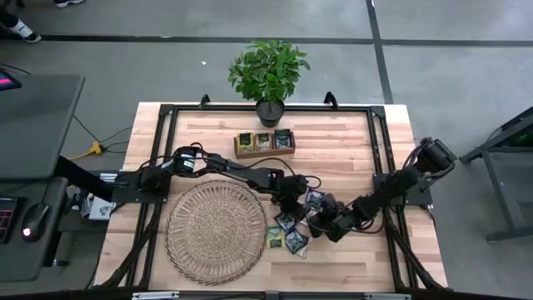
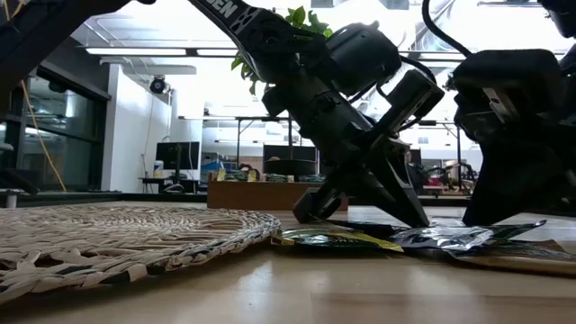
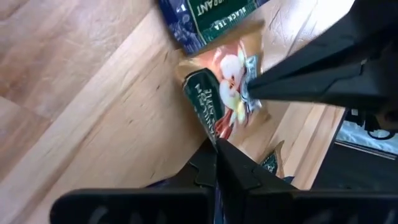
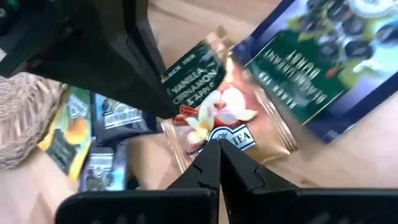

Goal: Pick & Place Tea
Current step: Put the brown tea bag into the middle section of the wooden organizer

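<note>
Showed an orange-brown vanilla-cinnamon sachet (image 4: pixel 227 115) with white flowers, a navy blackcurrant sachet (image 4: pixel 314 68) with green label, pale wooden counter (image 3: pixel 74 99).

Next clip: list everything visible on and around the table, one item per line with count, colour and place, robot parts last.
Loose tea sachets: exact number unclear, yellow-green, navy and one orange-brown, on the table right of the mat, under both grippers.
Orange-brown sachet: one, pinched at one edge by the left gripper.
Wicker mat: one, tan, round, front-left of the table.
Wooden tray: one, brown, three compartments holding sachets, toward the back centre.
Potted plant: one, green leaves in a dark pot, back edge.
Table: one, light wood with a black frame.
Left gripper: shut on the orange-brown sachet, right of the mat.
Right gripper: shut and empty, over the same sachet.
</note>
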Action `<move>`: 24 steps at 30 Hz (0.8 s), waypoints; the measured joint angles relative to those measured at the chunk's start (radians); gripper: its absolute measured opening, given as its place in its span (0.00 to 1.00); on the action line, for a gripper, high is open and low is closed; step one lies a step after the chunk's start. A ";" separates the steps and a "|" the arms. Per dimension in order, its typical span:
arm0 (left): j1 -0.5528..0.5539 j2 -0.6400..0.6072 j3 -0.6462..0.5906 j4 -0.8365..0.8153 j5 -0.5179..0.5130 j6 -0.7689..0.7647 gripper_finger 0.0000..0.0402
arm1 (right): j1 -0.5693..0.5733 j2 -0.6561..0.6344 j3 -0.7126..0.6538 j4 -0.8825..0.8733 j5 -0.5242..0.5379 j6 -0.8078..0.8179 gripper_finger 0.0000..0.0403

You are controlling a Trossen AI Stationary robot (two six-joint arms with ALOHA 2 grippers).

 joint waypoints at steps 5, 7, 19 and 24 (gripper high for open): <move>0.001 0.000 0.000 0.001 0.003 0.019 0.00 | -0.001 -0.103 -0.008 -0.067 0.049 -0.047 0.00; 0.001 0.000 -0.001 0.003 0.004 0.021 0.00 | -0.008 -0.154 -0.003 -0.072 0.057 -0.064 0.00; 0.028 -0.075 -0.008 -0.138 0.011 0.291 0.00 | -0.013 -0.409 0.000 -0.216 0.157 -0.151 0.00; 0.054 -0.152 -0.003 -0.222 -0.067 0.478 0.00 | -0.013 -0.435 0.000 -0.263 0.167 -0.152 0.00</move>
